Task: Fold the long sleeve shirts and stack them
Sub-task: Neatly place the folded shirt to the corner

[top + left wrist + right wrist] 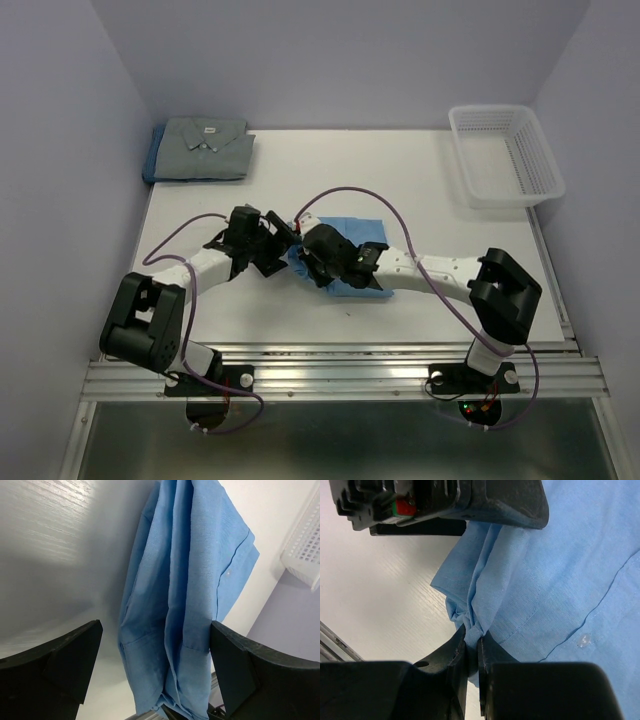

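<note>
Where the right claw (471,639) pinches it, the blue shirt (570,580) bunches.

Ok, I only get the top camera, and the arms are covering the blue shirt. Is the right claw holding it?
Observer: Yes. The right wrist view shows the right gripper pinched shut on a bunched edge of the light blue shirt.
Operator: And the other one?
Observer: In the left wrist view the left gripper is wide open. The shirt sits in the gap, not squeezed.
Operator: Is there anything tiny on the cloth?
Observer: Yes, there's one small clear button beside a seam in the right wrist view.
</note>
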Controlling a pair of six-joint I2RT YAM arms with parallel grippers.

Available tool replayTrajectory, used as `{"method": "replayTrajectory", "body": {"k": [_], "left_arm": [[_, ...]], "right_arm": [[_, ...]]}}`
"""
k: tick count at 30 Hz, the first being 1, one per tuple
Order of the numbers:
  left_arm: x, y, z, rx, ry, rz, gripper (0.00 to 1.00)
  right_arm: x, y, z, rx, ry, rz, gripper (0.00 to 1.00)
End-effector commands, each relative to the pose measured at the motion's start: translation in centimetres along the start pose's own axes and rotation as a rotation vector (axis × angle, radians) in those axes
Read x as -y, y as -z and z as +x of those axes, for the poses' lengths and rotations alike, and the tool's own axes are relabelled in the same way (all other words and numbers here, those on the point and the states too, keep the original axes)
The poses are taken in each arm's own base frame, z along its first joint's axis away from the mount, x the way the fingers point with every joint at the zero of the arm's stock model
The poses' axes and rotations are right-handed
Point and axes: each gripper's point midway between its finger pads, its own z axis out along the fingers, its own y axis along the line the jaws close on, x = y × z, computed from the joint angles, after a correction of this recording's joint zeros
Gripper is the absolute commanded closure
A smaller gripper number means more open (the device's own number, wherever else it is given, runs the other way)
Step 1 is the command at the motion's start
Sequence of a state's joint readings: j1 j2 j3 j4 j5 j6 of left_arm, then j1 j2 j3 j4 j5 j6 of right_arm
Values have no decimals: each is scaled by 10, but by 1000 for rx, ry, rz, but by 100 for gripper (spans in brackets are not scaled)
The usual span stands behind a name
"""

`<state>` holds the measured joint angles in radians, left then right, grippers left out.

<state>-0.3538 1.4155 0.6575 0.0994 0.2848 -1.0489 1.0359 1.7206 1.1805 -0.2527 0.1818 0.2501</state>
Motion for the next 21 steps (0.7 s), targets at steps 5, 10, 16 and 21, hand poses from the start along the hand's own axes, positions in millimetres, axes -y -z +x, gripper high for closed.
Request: {"method": "replayTrajectory", "body": {"k": [5,10,16,21], "left_arm": [[15,-8,15,-51,-37,30,1],[18,-18,34,-114,-8,68,1],[42,-19,47,-146,-1,155,1],[52,-23,49,-172,-32,181,13]], "right_arm": [[-14,21,-35,128,-5,-62,93],[-17,27,-50,177,-13,-79,93],[-26,25,-51,188,-3,-127,93],[-36,25,-52,200,-2,-183,93]]}}
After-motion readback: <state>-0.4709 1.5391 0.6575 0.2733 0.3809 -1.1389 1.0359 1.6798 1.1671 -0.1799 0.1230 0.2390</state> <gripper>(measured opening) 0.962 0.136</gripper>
